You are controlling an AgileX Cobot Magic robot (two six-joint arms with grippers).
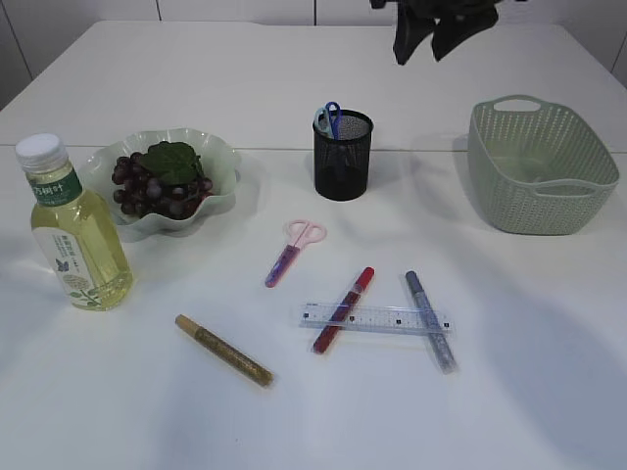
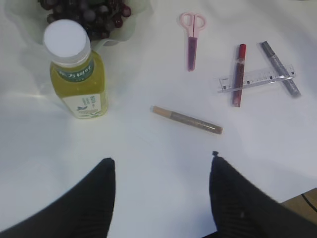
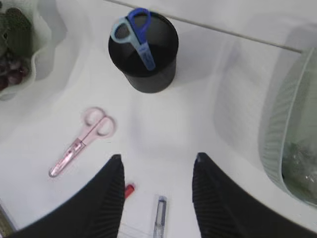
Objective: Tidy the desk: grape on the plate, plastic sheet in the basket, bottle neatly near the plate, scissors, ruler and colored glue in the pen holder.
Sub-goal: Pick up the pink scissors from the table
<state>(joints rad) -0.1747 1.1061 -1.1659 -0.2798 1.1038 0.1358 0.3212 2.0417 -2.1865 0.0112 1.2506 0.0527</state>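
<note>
Dark grapes (image 1: 157, 186) lie on the pale green plate (image 1: 223, 157), and the yellow bottle (image 1: 73, 230) stands upright to its left. Pink scissors (image 1: 292, 250), a clear ruler (image 1: 377, 318) and red (image 1: 344, 308), silver (image 1: 431, 320) and gold glue sticks (image 1: 223, 350) lie on the table. The ruler rests across the red and silver sticks. Blue scissors (image 1: 330, 117) stand in the black pen holder (image 1: 342, 155). A clear plastic sheet (image 3: 299, 168) shows inside the basket (image 1: 539, 166). My left gripper (image 2: 162, 160) hovers open above bare table near the gold stick. High above the pen holder, my right gripper (image 3: 158, 157) is open and empty.
The green basket stands at the right, the pen holder at the back centre. The table's front edge shows at the lower right of the left wrist view. Bare white tabletop lies in front of the bottle.
</note>
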